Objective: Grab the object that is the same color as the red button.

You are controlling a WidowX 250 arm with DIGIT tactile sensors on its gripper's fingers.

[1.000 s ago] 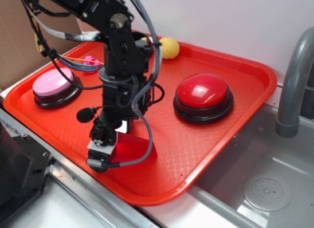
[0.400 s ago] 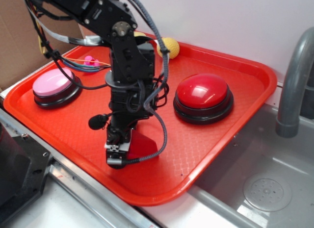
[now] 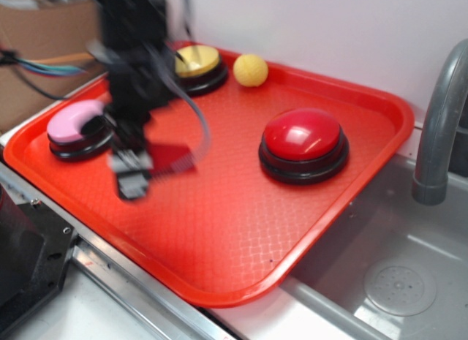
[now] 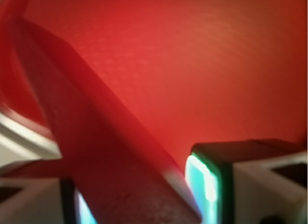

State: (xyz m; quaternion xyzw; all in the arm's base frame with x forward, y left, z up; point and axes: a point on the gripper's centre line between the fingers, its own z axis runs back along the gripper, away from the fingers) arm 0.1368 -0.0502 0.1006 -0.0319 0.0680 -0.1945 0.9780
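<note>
gripper: we see the gripper point(image 3: 131, 172) blurred in the exterior view, over the left half of the tray, its fingers closed on the red wedge block; in the wrist view point(image 4: 144, 204) one finger point(image 4: 211, 185) sits on each side of the block.

red wedge block: we find the red wedge block point(image 3: 172, 159) clamped between the fingers, sticking out to the right of the gripper in the exterior view; in the wrist view point(image 4: 96, 151) it fills the lower left and runs up and away from the camera. It is lifted clear of the tray floor.

tray: the red tray point(image 3: 241, 230) lies under the gripper, and its textured floor point(image 4: 192, 65) fills the rest of the wrist view.

pink button: we see the pink-domed button point(image 3: 73, 124) just beside the gripper, to its left and a little further back.

red button: the red button point(image 3: 303, 139) stands well to the right of the gripper, apart from it, on its black base.

yellow button: the yellow-domed button point(image 3: 196, 62) is behind the gripper, near the tray's far rim.

yellow ball: a yellow ball point(image 3: 250, 69) sits just beside that button, beyond the gripper to the right.

faucet: a grey faucet pipe point(image 3: 439, 128) rises far to the right, past the tray.
</note>
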